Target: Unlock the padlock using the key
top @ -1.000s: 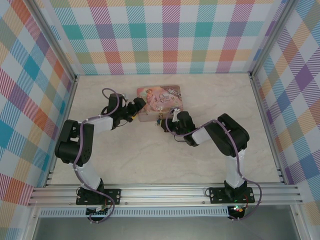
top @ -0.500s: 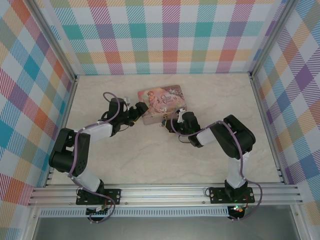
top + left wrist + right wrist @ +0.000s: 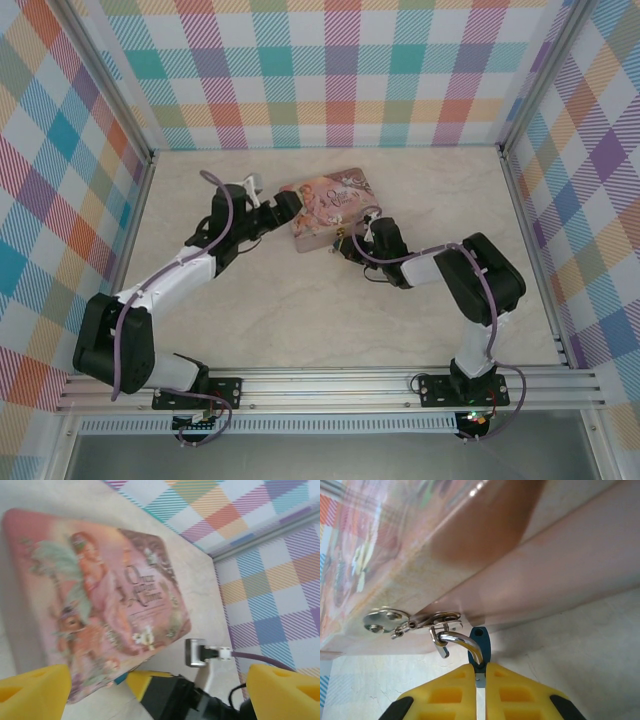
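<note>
At the tin's (image 3: 325, 205) near edge, the right gripper (image 3: 479, 669) is pinched shut on the padlock's (image 3: 485, 645) blue body, which hangs from the hasp (image 3: 437, 620). The left gripper (image 3: 283, 207) gapes wide at the tin's left corner, holding nothing. The right wrist view shows what the overhead can't: the shackle (image 3: 462, 642) looks lifted out of an empty hole, so the lock may already be open, with only unhooking left. Key? I can't make it out.

The tin (image 3: 330, 203) and padlock (image 3: 480, 645) have swung rightward.
</note>
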Controlling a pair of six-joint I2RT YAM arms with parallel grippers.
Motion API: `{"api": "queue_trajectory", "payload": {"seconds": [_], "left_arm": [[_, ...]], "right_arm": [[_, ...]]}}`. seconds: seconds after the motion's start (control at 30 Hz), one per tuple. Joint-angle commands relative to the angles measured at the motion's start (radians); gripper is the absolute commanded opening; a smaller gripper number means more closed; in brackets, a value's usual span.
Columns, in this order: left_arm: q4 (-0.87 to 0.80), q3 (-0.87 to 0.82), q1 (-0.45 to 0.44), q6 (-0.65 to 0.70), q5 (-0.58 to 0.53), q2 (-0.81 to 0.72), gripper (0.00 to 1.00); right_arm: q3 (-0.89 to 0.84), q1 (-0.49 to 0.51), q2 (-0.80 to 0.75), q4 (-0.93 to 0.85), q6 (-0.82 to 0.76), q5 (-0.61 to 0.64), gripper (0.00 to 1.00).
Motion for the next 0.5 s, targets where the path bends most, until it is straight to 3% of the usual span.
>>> {"api": "queue_trajectory", "payload": {"seconds": [0.0, 0.27, 0.47], "left_arm": [[-0.035, 0.104, -0.043, 0.07, -0.007, 0.08, 0.9], [-0.056, 0.299, -0.094, 0.111, 0.016, 0.321, 0.89], [-0.059, 0.312, -0.11, 0.118, 0.017, 0.418, 0.87]], "right_arm": [[0.015, -0.011, -0.02, -0.146, 0.044, 0.038, 0.1], [0.01, -0.02, -0.029, -0.111, 0.07, 0.019, 0.1], [0.007, -0.033, -0.033, -0.096, 0.12, 0.012, 0.1]]}}
